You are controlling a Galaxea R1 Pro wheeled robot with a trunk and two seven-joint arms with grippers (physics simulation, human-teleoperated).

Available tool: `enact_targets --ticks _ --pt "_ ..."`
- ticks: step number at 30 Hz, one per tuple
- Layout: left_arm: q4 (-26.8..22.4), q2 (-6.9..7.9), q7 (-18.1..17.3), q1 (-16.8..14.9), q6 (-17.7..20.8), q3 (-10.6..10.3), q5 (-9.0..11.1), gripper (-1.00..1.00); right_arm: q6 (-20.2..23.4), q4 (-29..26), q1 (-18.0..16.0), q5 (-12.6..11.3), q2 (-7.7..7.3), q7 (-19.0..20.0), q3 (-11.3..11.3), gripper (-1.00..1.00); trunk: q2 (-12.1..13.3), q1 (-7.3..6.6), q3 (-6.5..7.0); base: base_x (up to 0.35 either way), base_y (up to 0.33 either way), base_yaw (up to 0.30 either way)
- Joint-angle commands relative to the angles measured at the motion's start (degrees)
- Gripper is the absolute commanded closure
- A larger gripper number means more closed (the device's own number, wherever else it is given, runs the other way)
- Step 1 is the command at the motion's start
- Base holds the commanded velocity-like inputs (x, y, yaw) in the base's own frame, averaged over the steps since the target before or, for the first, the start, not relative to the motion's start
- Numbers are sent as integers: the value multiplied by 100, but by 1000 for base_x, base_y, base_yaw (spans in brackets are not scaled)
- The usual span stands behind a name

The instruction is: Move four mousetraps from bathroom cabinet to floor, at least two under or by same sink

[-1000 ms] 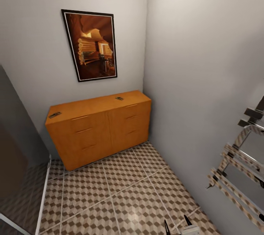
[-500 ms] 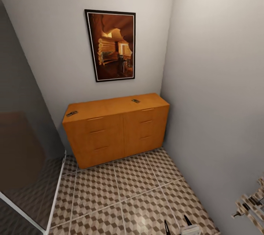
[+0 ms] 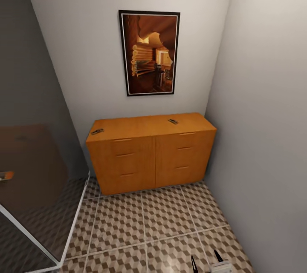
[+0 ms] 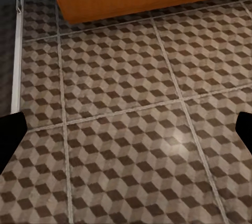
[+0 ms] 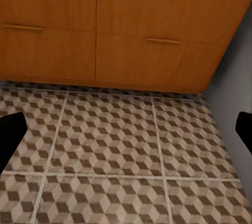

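Observation:
The orange-brown cabinet [image 3: 151,156] stands against the far wall, all its drawers shut. Two mousetraps lie on its top, one near the left end [image 3: 97,131] and one toward the right [image 3: 172,121]. The cube-patterned bathroom floor [image 3: 140,226] stretches from the cabinet to me. In the head view my right gripper [image 3: 206,261] pokes up at the bottom edge, open and empty. The right wrist view has my right gripper [image 5: 126,129] facing the cabinet's lower drawers [image 5: 131,51] across the floor. My left gripper [image 4: 126,132] is open over bare floor [image 4: 131,108]. The sink is out of view.
A tinted glass shower screen [image 3: 34,136] with a white bottom rail [image 3: 72,230] closes off the left side. A grey wall [image 3: 264,136] runs along the right. A framed picture [image 3: 149,53] hangs above the cabinet.
The head camera has swung left, so the cabinet and picture sit further right in the picture and the chrome rack at the right has left the view. Nothing itself has moved.

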Motion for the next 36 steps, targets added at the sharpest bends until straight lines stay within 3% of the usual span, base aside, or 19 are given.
enact_targets --ticks 1,18,36 --pt "24 -2 -8 -13 -33 -47 47 -100 -7 3 -4 18 0 -60 44 -100 -12 5 -12 196 -202 286" --pt "24 -2 -8 -11 -37 -47 47 -100 -7 1 -4 18 0 -57 44 -100 -12 5 -12 108 -118 282" --pt "26 -2 -8 -10 -36 -50 47 -100 -7 2 -4 18 0 -55 44 -100 -12 5 -12 2 -1 28"
